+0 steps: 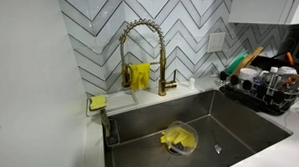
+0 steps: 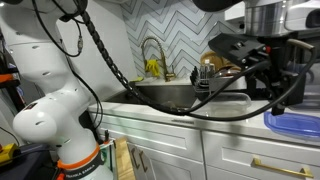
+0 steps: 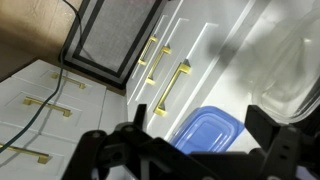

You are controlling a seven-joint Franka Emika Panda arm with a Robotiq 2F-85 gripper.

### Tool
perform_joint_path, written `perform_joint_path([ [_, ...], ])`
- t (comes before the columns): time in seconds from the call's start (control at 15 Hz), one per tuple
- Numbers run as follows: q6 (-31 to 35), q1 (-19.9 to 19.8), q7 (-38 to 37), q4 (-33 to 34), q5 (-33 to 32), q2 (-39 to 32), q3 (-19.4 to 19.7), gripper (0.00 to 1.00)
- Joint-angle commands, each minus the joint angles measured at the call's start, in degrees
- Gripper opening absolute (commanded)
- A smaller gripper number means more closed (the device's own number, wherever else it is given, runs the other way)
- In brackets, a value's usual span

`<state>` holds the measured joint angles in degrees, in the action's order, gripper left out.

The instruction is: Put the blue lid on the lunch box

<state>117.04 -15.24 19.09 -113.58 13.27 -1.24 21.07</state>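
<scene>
The blue lid (image 3: 210, 128) lies flat on the white counter, seen from above in the wrist view. It also shows at the right edge in an exterior view (image 2: 294, 122). My gripper (image 3: 198, 145) is open, with its dark fingers on either side of the lid and above it, not touching it. In an exterior view the gripper (image 2: 262, 62) hangs over the counter, to the left of and above the lid. A clear container with something yellow inside (image 1: 178, 139) sits in the sink. I cannot tell if it is the lunch box.
A gold faucet (image 1: 141, 53) stands behind the steel sink (image 1: 238, 122). A black dish rack (image 1: 264, 90) with a flat green item is to the sink's right. A yellow sponge (image 1: 97, 102) lies at its left corner. A clear plastic edge (image 3: 296, 70) lies near the lid. White cabinet doors with gold handles (image 3: 168, 88) are below.
</scene>
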Motion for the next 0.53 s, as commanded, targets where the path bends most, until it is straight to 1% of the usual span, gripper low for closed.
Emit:
perform_joint_path([
  [0.0, -0.1, -1.3, 0.0, 0.7, 0.0, -0.7, -1.3, 1.00],
  [0.2, -0.1, -1.3, 0.0, 1.2, 0.0, -0.9, -1.3, 1.00],
  [0.4, 0.3, -2.6, 0.7, 4.9, 3.6, -6.3, -0.9, 1.00],
  [0.47, -0.5, -3.3, 1.7, 6.3, 6.2, -8.1, -1.1, 1.00],
])
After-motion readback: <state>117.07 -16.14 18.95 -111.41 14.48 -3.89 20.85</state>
